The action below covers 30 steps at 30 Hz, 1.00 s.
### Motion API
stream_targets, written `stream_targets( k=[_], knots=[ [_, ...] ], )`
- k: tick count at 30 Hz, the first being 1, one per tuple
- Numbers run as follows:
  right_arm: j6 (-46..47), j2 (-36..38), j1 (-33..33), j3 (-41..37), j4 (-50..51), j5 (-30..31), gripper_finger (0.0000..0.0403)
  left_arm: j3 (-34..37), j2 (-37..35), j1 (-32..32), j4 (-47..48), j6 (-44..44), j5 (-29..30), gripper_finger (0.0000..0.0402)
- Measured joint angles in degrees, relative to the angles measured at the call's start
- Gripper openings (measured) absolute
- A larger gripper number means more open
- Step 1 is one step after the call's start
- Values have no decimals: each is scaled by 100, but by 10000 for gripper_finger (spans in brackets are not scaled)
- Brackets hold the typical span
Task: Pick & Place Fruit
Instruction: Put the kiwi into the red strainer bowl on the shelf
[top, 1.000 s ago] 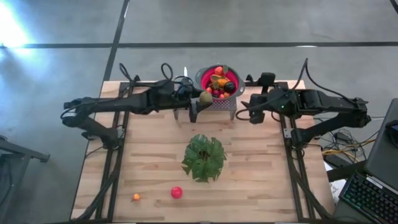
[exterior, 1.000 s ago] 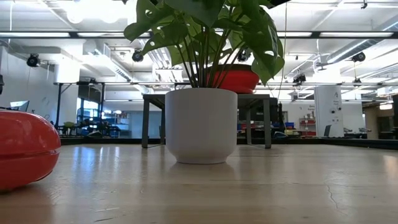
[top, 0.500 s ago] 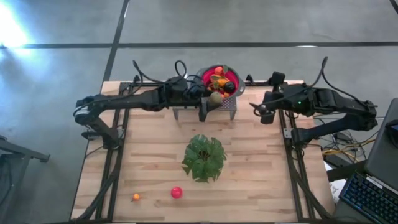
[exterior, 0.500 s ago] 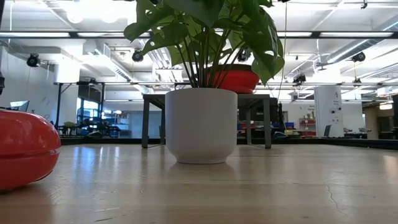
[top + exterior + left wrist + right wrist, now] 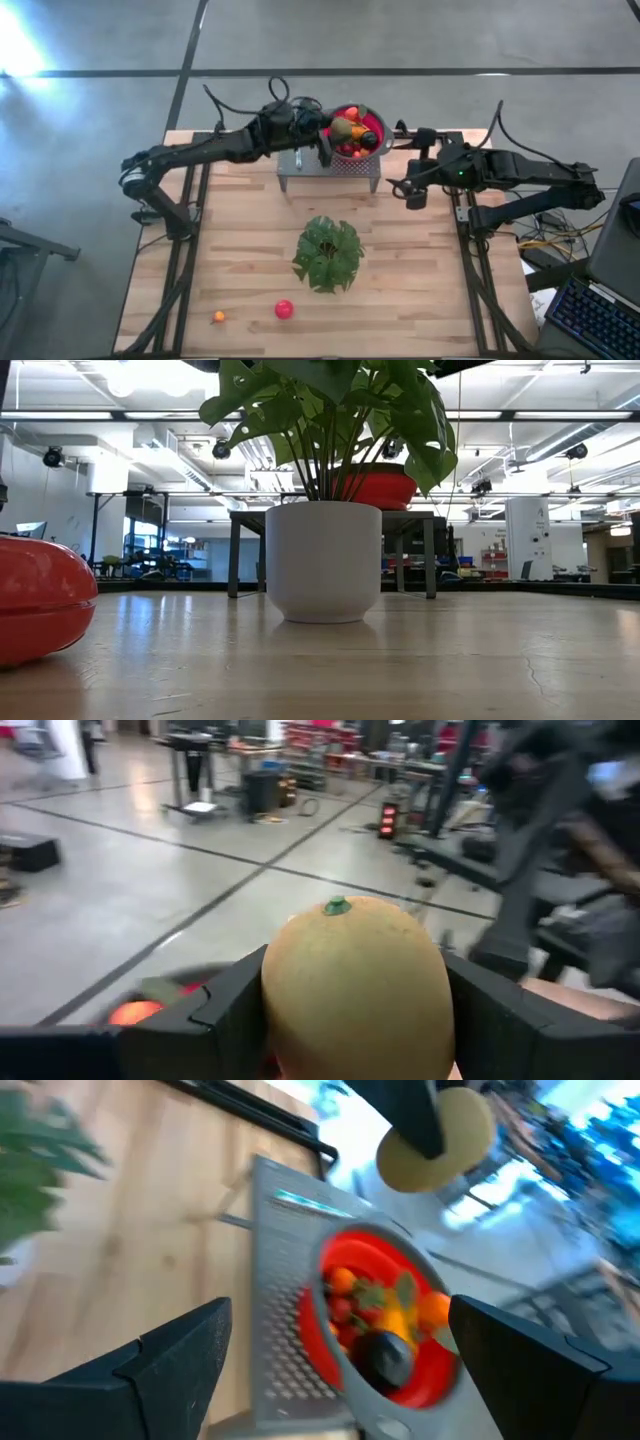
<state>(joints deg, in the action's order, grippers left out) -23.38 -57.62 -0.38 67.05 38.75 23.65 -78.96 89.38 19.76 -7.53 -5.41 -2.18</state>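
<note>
A tan-yellow round fruit (image 5: 355, 990) with a small green stem tip sits clamped between the left gripper (image 5: 333, 131)'s two dark fingers (image 5: 235, 1010), held in the air over the red colander bowl (image 5: 376, 128). That bowl rests on a grey metal stand (image 5: 330, 172) at the table's far edge and already carries a heap of small fruits (image 5: 352, 138): red, orange, dark purple. The right gripper (image 5: 412, 190) hangs just beside the bowl, on the side opposite the left arm, its fingers spread wide and holding nothing. Nearer than the bowl, a potted green plant (image 5: 327, 253) stands mid-table. Well beyond the plant from the bowl, a red fruit (image 5: 284, 309) and a small orange fruit (image 5: 218, 317) lie on the wooden table (image 5: 420, 300).
</note>
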Motion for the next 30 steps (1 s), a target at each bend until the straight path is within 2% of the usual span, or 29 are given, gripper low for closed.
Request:
stream_targets(
  k=[4, 8, 18, 30],
  knots=[
    [84, 7, -3, 0, 10, 741, 368, -26, 149, 423, 48, -11, 19, 250],
    [117, 103, -7, -2, 8, 1080, 368, -24, 401, 720, 51, -97, -55, 250],
    [266, 440, -20, -2, 15, 1105, 368, -20, 925, 763, 69, 25, -180, 250],
    [350, 536, -20, -14, 144, 1100, 368, -9, 905, 759, 105, 208, -123, 250]
  ],
)
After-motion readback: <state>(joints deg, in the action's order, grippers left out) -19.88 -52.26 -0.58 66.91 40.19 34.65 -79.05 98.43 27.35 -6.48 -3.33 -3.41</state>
